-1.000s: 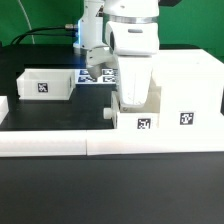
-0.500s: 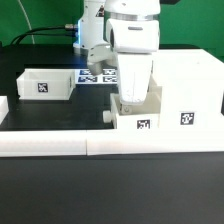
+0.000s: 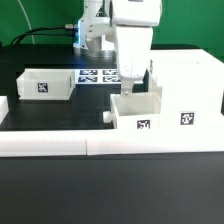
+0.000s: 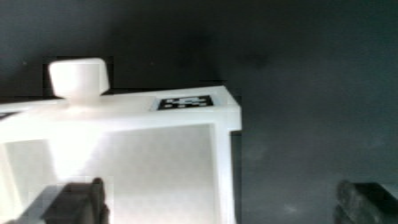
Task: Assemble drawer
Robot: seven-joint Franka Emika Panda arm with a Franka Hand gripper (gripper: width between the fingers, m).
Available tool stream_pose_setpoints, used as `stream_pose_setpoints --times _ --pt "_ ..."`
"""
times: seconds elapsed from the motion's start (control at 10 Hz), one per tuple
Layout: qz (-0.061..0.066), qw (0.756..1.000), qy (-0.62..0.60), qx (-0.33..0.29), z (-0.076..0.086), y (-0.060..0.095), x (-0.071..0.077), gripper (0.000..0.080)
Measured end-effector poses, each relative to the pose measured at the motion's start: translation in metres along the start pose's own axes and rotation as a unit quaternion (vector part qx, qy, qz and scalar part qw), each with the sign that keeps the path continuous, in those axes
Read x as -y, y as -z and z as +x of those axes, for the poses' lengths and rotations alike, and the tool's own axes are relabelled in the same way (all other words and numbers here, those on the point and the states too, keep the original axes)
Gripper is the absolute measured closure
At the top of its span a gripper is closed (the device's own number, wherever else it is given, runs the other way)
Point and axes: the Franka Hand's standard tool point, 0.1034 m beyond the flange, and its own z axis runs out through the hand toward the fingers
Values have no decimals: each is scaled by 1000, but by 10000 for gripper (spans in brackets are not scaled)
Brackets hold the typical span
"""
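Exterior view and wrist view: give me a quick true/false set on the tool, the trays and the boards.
1. The tool is shut on a tray. False: in the wrist view its fingers stand apart and hold nothing.
2. The left tray sits by itself, away from the tool. True.
3. The second tray sits right by the cabinet shell, below the tool. True.
4. The marker board lies in front of the cabinet shell, nearest the camera. False: it lies behind the trays, towards the arm's base.
5. The second tray carries no tag. False: a square tag shows on its front face.
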Motion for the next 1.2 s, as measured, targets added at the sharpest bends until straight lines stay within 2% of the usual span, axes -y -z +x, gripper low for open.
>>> stream_pose_setpoints --times 0.2,0.3,0.4,0.6,0.7,0.8,0.9,1.2 --pt "-3 1000 21 2 -22 4 -1 151" --pt "0 1000 29 3 -42 1 1 150" --pt "1 1000 22 2 -50 0 2 150" --pt "1 1000 20 2 -52 -1 2 150" --pt "2 1000 30 0 -55 -5 2 150" --pt "8 999 45 -3 -64 -17 2 150" --pt "9 998 51 -21 -72 -23 0 150" --pt "15 996 59 -66 -79 -33 -2 150"
